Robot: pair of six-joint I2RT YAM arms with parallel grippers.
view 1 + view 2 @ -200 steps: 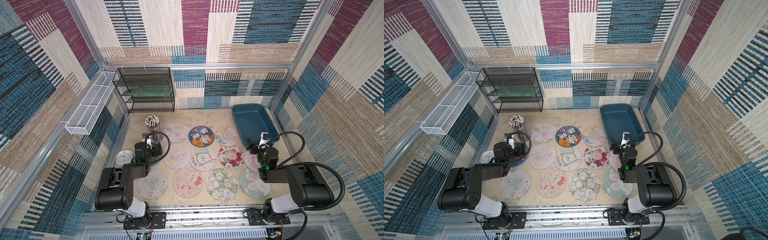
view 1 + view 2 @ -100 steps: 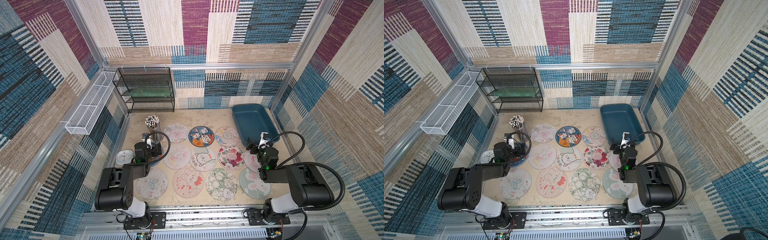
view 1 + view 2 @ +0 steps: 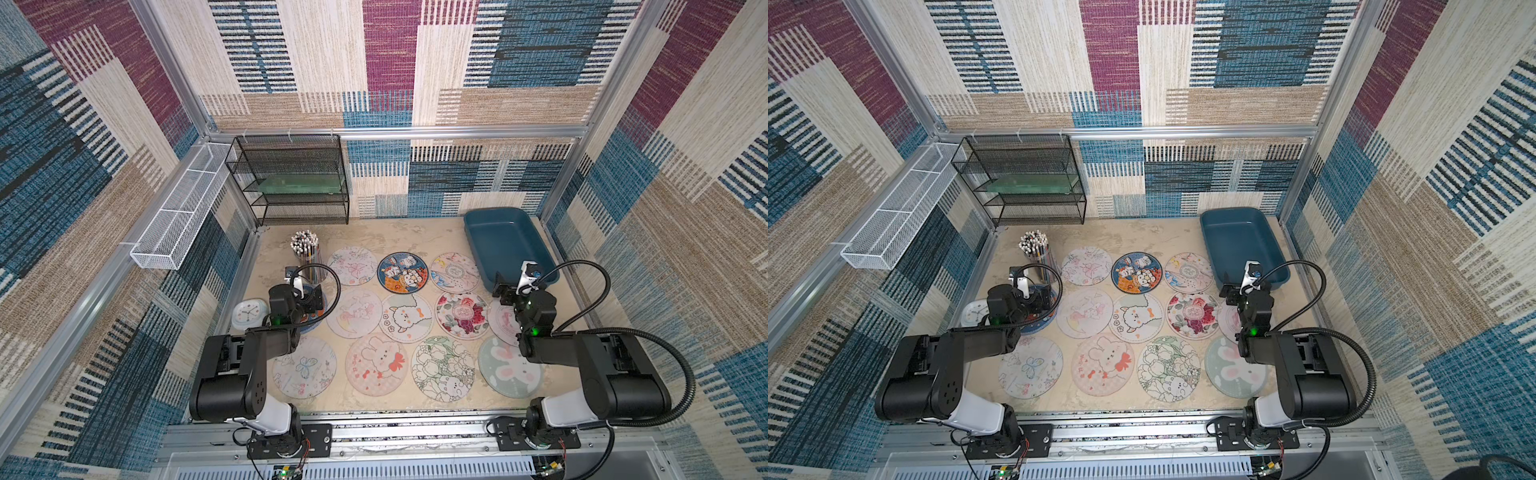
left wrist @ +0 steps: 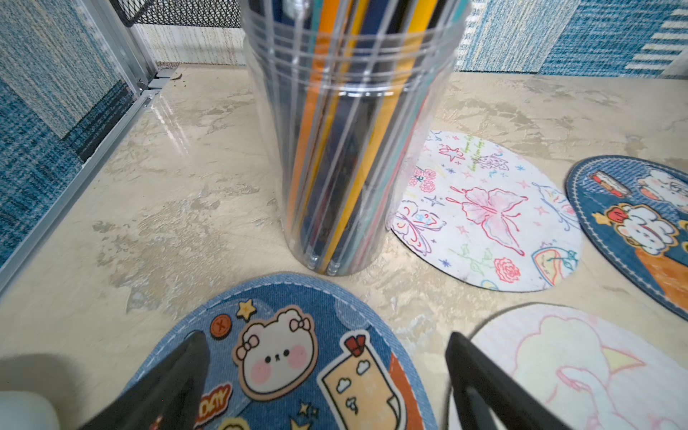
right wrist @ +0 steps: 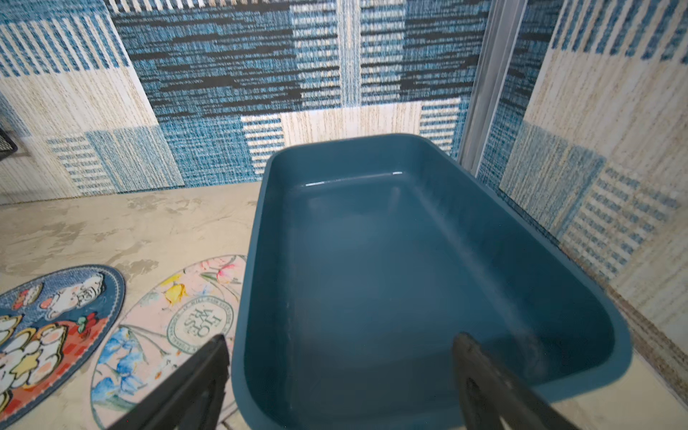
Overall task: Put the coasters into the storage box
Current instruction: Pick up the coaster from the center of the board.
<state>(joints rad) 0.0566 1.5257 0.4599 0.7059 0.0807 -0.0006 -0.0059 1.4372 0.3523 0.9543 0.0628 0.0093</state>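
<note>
I have both arms out over the table and nothing picked up yet: the box (image 3: 509,245) sits bare at the far right corner, and the coasters (image 3: 405,318) lie flat in rows across the middle, none inside it.

My left gripper (image 4: 324,376) has its jaws spread wide, holding nothing. In the left wrist view they straddle the near part of the blue bear coaster (image 4: 283,357), which lies flat directly under the jaws, with the pen cup (image 4: 350,141) standing just beyond its far edge. This coaster is round, so no axis matters; what matters is that it is straight below and the cup is close ahead.

My right gripper (image 5: 340,376) is also wide apart and empty, hanging over the near end of the box, whose long side runs away from me. The floral coaster (image 5: 175,327) lies just beside the box wall.

I judge the left arm takes the bear coaster, dropping down short of the cup, then carries it across to the right.
</note>
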